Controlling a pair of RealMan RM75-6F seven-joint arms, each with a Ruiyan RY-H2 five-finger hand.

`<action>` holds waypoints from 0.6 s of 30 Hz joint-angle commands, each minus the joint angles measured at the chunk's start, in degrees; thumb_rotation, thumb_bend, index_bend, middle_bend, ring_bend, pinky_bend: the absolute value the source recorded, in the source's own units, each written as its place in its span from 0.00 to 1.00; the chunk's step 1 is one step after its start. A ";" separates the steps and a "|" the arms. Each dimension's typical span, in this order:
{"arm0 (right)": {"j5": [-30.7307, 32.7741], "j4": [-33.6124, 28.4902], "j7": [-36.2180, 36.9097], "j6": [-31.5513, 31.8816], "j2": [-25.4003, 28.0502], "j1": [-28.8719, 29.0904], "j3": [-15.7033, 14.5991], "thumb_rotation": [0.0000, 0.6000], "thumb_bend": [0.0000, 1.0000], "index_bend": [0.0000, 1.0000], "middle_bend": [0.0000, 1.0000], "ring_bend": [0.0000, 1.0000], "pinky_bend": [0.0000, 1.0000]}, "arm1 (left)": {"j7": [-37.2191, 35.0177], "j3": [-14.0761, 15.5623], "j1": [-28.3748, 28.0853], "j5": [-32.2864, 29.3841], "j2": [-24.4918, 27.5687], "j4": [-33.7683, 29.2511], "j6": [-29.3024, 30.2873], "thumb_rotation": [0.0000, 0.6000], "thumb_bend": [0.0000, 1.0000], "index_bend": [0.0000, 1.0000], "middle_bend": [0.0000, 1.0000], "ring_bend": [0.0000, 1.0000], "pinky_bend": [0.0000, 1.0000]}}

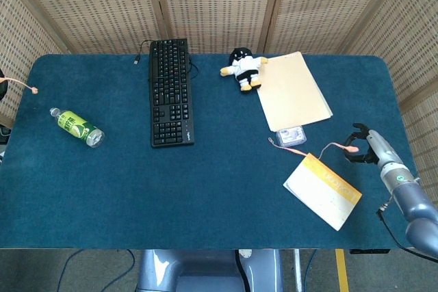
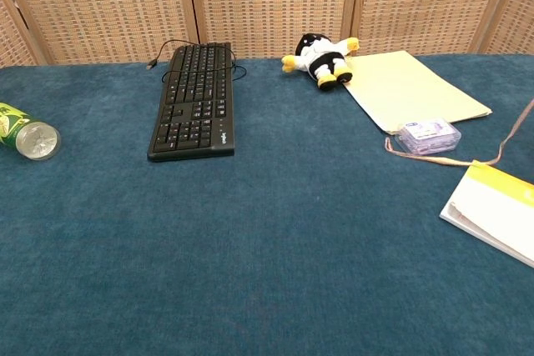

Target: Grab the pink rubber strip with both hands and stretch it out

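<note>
Near the tabletop's right edge, the right hand [image 1: 361,146] pinches one end of the pink rubber strip [image 1: 301,150]. It looks thin, limp and stretchy (likely light), so the free end wants the left hand, which is only partly in view.

A table [image 1: 205,196] covered with dark blue carpet-like cloth fills most of both views. Behind it stands a folding screen [image 1: 212,5] of woven, light brown panels in wooden frames. Below the table edge, a grey floor [image 1: 82,271] with a yellow line [image 1: 340,270] is visible.
</note>
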 commanded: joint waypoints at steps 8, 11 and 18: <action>-12.55 -2.58 9.77 -3.54 3.29 -5.89 3.82 1.00 0.59 0.78 0.15 0.00 0.00 | -0.79 0.37 -0.24 0.73 -1.65 -0.09 0.50 1.00 0.45 0.86 0.00 0.00 0.00; -15.18 -4.46 11.47 -3.77 2.44 -4.55 5.62 1.00 0.59 0.78 0.15 0.00 0.00 | -1.01 1.63 0.66 3.60 -1.58 -2.50 3.42 1.00 0.45 0.86 0.00 0.00 0.00; -16.23 -3.13 12.98 -3.87 -5.20 1.95 6.74 1.00 0.59 0.78 0.15 0.00 0.00 | -1.25 4.75 3.56 9.75 -0.68 -7.95 10.12 1.00 0.45 0.86 0.00 0.00 0.00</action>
